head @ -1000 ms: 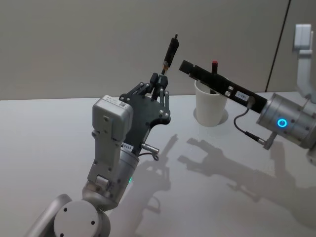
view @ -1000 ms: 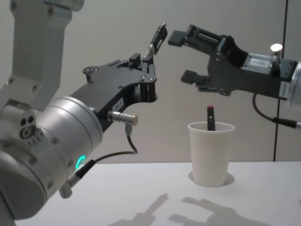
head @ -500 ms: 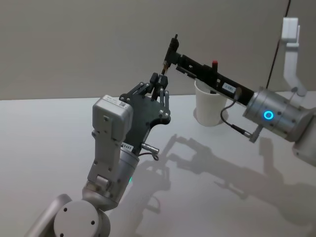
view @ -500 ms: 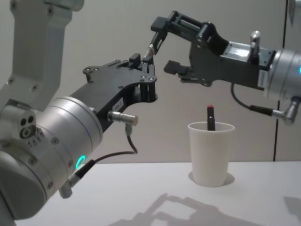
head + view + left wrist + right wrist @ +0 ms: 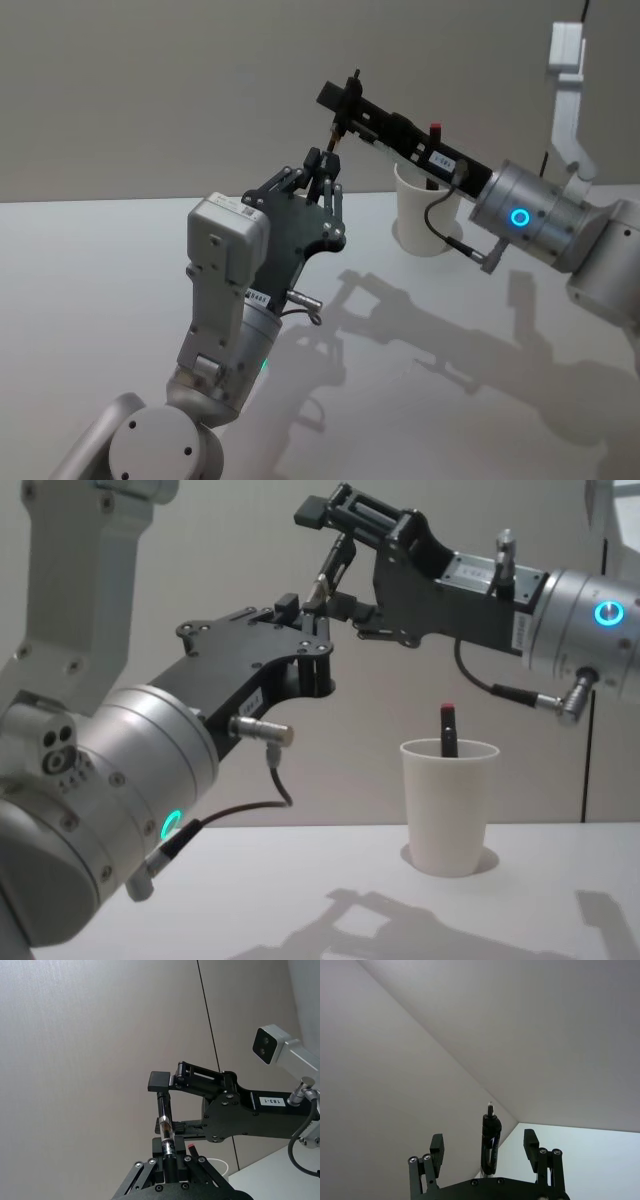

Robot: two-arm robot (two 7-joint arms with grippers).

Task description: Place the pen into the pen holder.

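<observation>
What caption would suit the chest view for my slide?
The left gripper holds the pen up; open right gripper brackets its top; pen holder stands on the table.

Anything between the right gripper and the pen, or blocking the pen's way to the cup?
Nothing visible. The right gripper's open fingers straddle the pen, which the left gripper holds upright by its lower end. Between the pen and the pen holder is open air; a red-tipped pen stands inside it.
</observation>
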